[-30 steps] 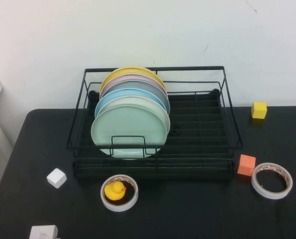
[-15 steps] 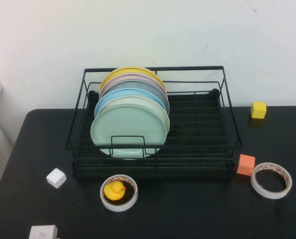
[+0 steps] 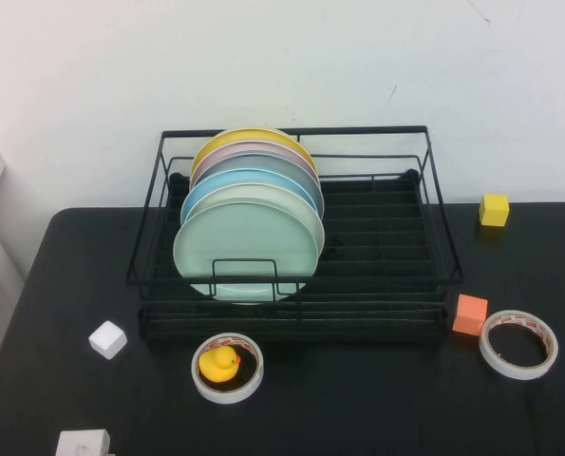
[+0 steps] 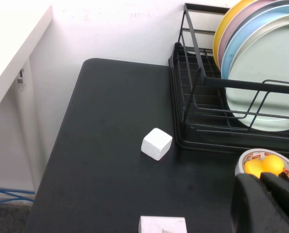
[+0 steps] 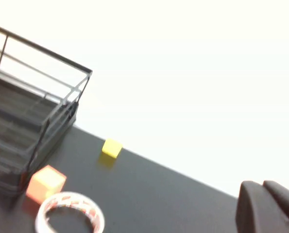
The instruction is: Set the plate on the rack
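Observation:
The pale mint-green plate (image 3: 246, 249) stands upright at the front of a row of several plates inside the black wire rack (image 3: 434, 237). It also shows in the left wrist view (image 4: 268, 82), behind the rack's front wires (image 4: 193, 92). Neither arm shows in the high view. My left gripper (image 4: 261, 182) is shut and empty, high over the table near the front left, just short of the tape roll with the duck. My right gripper (image 5: 263, 187) is shut and empty, off to the right of the rack (image 5: 37, 126), away from the plates.
A tape roll holding a yellow duck (image 3: 227, 367) lies in front of the rack. A white cube (image 3: 108, 339) and a white block (image 3: 83, 443) lie at the front left. An orange cube (image 3: 470, 315), a second tape roll (image 3: 519, 344) and a yellow cube (image 3: 494, 210) lie on the right.

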